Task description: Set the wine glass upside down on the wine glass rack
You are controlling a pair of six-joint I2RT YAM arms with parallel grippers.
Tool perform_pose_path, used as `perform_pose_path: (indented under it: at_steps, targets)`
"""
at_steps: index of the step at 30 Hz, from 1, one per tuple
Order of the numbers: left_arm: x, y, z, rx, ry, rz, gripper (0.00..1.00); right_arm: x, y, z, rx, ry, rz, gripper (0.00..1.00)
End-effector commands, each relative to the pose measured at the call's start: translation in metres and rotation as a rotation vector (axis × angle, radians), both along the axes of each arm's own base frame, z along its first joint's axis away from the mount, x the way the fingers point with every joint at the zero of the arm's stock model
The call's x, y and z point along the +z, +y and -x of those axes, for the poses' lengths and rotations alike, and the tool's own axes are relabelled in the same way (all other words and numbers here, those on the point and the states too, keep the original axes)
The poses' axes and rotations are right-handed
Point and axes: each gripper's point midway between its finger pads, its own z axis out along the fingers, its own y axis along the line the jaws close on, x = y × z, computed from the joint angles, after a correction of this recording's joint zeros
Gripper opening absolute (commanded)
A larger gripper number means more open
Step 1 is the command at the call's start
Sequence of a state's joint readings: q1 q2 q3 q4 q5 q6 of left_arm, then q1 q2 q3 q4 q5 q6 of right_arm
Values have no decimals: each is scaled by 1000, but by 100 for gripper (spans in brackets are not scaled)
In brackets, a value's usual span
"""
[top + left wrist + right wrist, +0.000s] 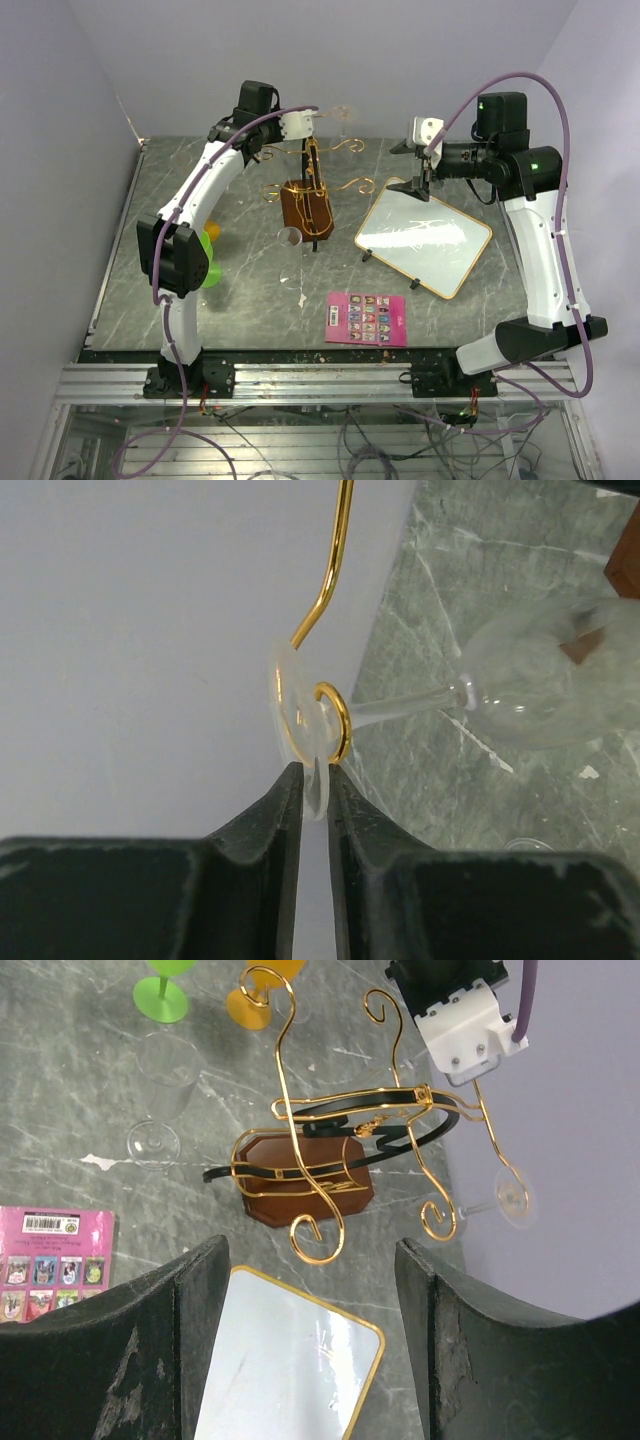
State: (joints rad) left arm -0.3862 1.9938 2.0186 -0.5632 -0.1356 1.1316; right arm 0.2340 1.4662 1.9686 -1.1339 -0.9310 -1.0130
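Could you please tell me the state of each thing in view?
wine glass: hanging tilted, stem in a rack hook
rack: upright
left fingers: closed on the glass's foot rim
right fingers: open, empty
spare clear glass: standing upright
green glass: standing
orange glass: standing
whiteboard: propped on its feet
pink card: lying flat

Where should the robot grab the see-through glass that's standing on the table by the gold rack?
By its thin stem, between bowl and foot, coming in level from the near edge of the table. The clear glass seems to stand upright, so the stem is bare there, while the wine glass rack crowds its far side. The bowl looks too wide.
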Motion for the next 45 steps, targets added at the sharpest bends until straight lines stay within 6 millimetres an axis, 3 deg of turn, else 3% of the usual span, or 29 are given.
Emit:
perform_pose_path:
  at_steps: [1, 7, 21, 25, 34, 39, 45]
  targets:
    - [22, -9, 3, -32, -31, 71, 27, 5, -4, 8, 1, -16, -4, 67]
    - [34, -9, 9, -38, -50, 91, 33, 5, -4, 8, 2, -18, -8, 67]
    - [38, -4, 23, -43, -25, 79, 48, 6, -6, 11, 4, -23, -11, 67]
    - [44, -2, 29, -44, -23, 86, 57, 5, -7, 12, 3, -26, -10, 67]
    - [67, 1, 56, -60, -29, 160, 79, 5, -7, 10, 4, -23, -11, 67]
    - [83, 15, 73, -37, -43, 218, 82, 5, -7, 9, 0, -19, -11, 67]
    - [116, 44, 96, 40, -114, 392, 84, 3, -7, 6, 0, -14, -7, 68]
